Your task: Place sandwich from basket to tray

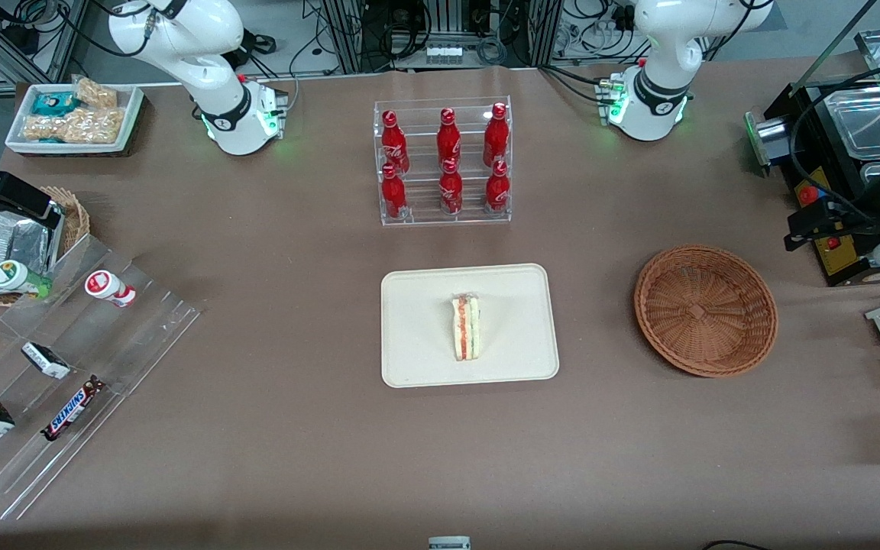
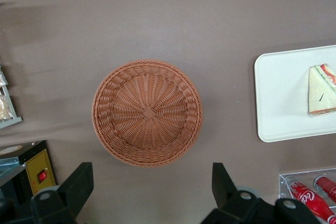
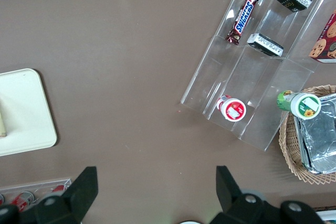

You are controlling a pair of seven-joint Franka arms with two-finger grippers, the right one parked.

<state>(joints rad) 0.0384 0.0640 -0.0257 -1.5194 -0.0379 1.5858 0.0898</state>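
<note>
Sandwich (image 1: 466,327) mid-tray (image 1: 409,359); end effector (image 2: 149,184) spread above basket (image 2: 147,113)

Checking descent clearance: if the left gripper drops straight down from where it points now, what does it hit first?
Probably the basket. The gripper hangs above it, jaws open, pointing down; its line falls near the basket's rim, so bare table is possible. The sandwich lies on the tray, clear of that path.
</note>
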